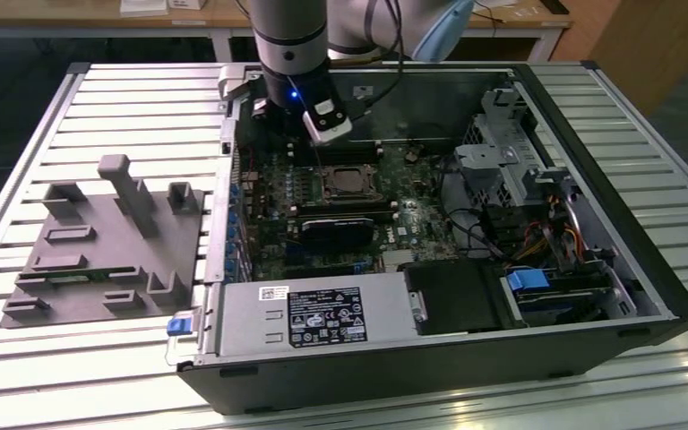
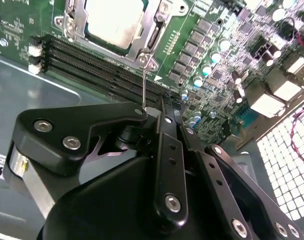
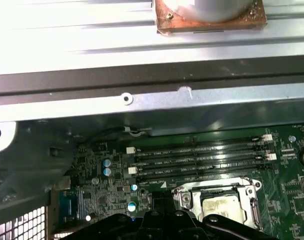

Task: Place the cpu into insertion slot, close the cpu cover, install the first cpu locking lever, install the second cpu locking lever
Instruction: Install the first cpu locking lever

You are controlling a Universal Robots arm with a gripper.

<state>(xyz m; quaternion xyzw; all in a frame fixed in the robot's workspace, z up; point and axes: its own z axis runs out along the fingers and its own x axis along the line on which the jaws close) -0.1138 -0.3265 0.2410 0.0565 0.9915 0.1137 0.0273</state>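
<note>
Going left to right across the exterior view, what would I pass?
grey fixture → blue tab → cpu → metal cage → orange wires

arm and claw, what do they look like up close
The arm is a silver-grey tube with a black band and a pale blue joint cap; black cables loop beside it. A blue light glows at the wrist. The claw is matte black linked bars with silver screws.
</note>
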